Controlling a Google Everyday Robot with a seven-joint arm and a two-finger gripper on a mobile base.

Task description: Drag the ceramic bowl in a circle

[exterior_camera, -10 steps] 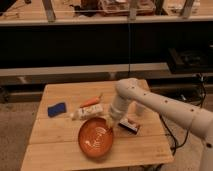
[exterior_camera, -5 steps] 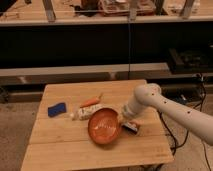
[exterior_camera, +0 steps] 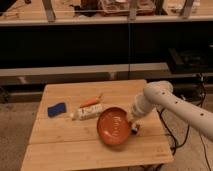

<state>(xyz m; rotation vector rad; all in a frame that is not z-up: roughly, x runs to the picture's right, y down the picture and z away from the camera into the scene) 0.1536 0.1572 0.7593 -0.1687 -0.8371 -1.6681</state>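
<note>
Dragging the ceramic bowl (exterior_camera: pixel 114 127) round, I'd keep my gripper (exterior_camera: pixel 134 120) pressing at its right rim; whether it's clenched I cannot tell. It sits mid-worktop (exterior_camera: pixel 70 147), near the front, so I'd curve gently, avoiding the carrot (exterior_camera: pixel 90 102) and tube (exterior_camera: pixel 87 112).

The ceramic bowl (exterior_camera: pixel 115 126) is wide, shallow and round, glossy orange-red with pale rings inside. It sits open side up on the wooden table, tilted a little, its right rim touching the gripper (exterior_camera: pixel 134 120), which comes down at the bowl's right edge.
</note>
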